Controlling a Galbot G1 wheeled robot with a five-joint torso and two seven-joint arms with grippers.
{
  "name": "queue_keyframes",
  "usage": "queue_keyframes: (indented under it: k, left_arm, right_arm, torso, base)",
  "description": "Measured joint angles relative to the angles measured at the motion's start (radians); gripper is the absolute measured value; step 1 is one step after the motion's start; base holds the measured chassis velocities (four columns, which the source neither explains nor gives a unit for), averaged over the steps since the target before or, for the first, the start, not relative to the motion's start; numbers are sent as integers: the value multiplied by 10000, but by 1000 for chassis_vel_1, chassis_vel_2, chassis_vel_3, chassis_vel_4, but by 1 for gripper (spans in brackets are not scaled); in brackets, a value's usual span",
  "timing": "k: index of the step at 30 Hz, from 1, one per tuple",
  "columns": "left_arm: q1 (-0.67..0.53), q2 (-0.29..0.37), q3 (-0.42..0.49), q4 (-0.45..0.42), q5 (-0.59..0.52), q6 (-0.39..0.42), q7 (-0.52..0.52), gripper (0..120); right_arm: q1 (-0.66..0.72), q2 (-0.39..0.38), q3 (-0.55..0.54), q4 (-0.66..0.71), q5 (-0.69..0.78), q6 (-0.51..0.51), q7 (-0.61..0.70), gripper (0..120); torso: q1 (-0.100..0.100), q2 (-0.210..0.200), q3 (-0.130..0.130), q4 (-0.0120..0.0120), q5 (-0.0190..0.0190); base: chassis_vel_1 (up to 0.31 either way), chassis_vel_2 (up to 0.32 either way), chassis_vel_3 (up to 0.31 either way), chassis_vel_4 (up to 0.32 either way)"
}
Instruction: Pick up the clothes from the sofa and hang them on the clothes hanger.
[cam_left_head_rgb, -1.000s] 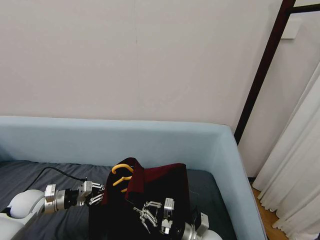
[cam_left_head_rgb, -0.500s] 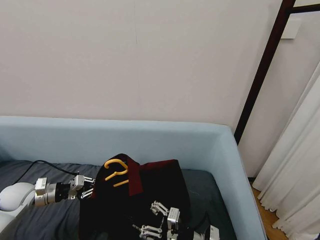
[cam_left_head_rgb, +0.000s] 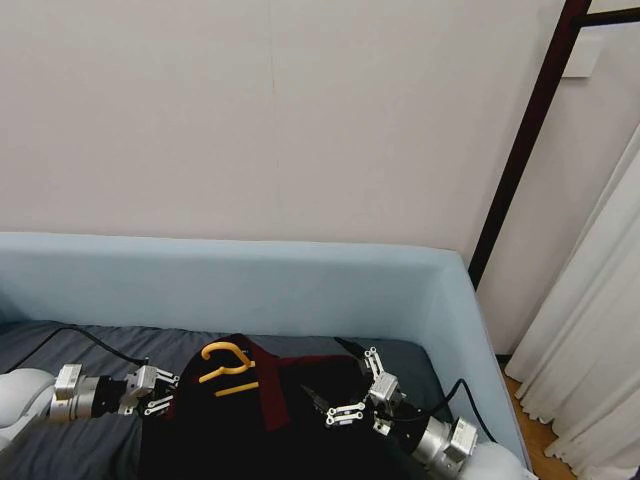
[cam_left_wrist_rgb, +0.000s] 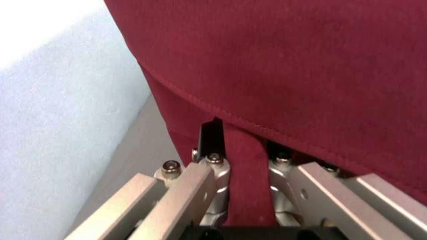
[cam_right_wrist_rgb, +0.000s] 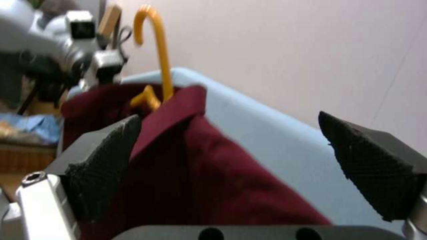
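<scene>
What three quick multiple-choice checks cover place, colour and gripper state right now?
1. Where is the garment? A over the sofa B on the floor C on a rack
2. What colour is the hanger hook? A white B yellow C black
3. How do the left gripper and right gripper stand? A both open B left shut on garment, right open C both shut
Answers: 1 A, the blue sofa back rises behind it; 2 B, yellow against dark red cloth; 3 B, cloth is pinched between the left fingers, the right's are spread.
</scene>
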Motion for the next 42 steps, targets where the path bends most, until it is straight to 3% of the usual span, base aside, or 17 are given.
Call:
queue_keyframes:
  k: [8,19,23,27,29,42]
  left_arm:
    - [-66,204,104,-59,45,62,267,1]
    - [-824,140,650,92,363,151,775,1]
    - [-1275,-24,1041,180,553,176,950,1]
    - [-1782,-294,1514,353,855,188,1062,1]
    - [-1847,-330,1576,387,889,188,1070,1]
    - [-2796,-832,2501,922,1190,43,1418,1]
  right_arm:
    - [646,-420,-401,-236,-16,-824,-830,100]
    - [1601,-308,-1085,-607,19,-1608,-424,100]
    - [1880,-222,-1343,-809,465,-1816,-483,90]
    - [2055,-173,-1383,-1018,707,-1987,-1338,71]
    - [2065,-173,-1368,-1042,706,-2012,-1480,69]
    - [1829,-140,-779,-1519,-134,-2199,-3702,19]
  torso:
    - [0,0,0,1,2]
    - [0,0,0,1,2]
    - [1,0,0,1,2]
    - [0,0,1,0,1]
    - [0,0,0,1,1]
    - [0,0,0,0,1]
  base:
    - [0,0,0,0]
    - [0,0,0,0]
    - [0,0,0,0]
    - [0,0,0,0]
    - [0,0,0,0]
    - [0,0,0,0]
